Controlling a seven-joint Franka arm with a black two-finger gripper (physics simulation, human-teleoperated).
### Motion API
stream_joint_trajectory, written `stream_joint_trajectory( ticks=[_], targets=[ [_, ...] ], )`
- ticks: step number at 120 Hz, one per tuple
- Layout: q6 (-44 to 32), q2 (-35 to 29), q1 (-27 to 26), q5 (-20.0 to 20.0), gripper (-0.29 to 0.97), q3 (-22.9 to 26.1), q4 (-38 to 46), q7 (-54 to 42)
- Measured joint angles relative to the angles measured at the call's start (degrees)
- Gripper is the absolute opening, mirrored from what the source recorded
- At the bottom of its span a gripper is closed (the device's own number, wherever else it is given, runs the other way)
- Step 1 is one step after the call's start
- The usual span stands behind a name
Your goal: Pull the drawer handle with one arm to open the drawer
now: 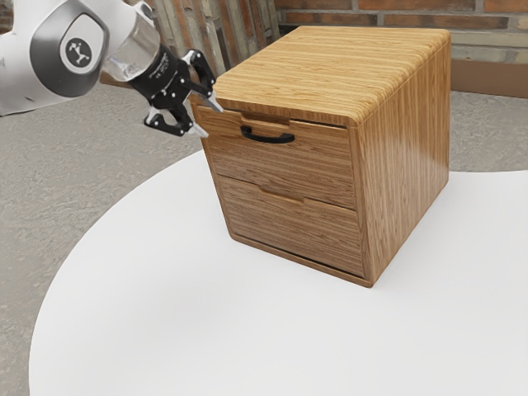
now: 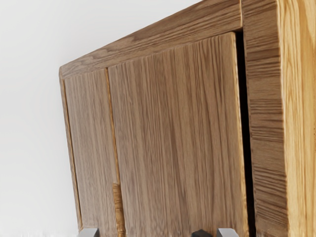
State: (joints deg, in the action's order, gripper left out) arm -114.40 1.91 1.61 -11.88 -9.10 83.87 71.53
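A light wooden cabinet (image 1: 330, 74) with two drawers stands on the white round table (image 1: 247, 330). The top drawer (image 1: 280, 161) carries a black handle (image 1: 266, 137) near its upper edge. My black gripper (image 1: 206, 118) hovers open at the drawer's upper corner on the exterior view's left. It is a short way from the handle and holds nothing. The wrist view looks closely at the top drawer front (image 2: 177, 138), with a dark gap (image 2: 243, 123) between it and the cabinet frame. Grey fingertips (image 2: 88, 232) and a bit of the handle (image 2: 201, 233) show at the edge nearest the hand.
The lower drawer (image 1: 293, 223) sits shut beneath the top one. A brick wall (image 1: 371, 7) and wooden slats (image 1: 223, 25) stand behind the table, with grey floor (image 1: 74, 181) on the exterior view's left.
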Motion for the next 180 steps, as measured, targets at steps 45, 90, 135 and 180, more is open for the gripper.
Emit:
stream_joint_trajectory(
  ticks=[45,90,135,180],
  targets=[
    [0.0,1.4,-3.2,0.0,0.26,0.1,0.0,-0.2],
    [-0.6,2.0,-2.7,-0.1,0.26,0.2,0.0,-0.5],
    [-1.2,2.9,-2.7,-1.5,0.21,0.2,0.1,-0.7],
    [-1.5,2.7,-3.5,-2.1,0.12,1.1,1.1,-1.0]
  ],
)
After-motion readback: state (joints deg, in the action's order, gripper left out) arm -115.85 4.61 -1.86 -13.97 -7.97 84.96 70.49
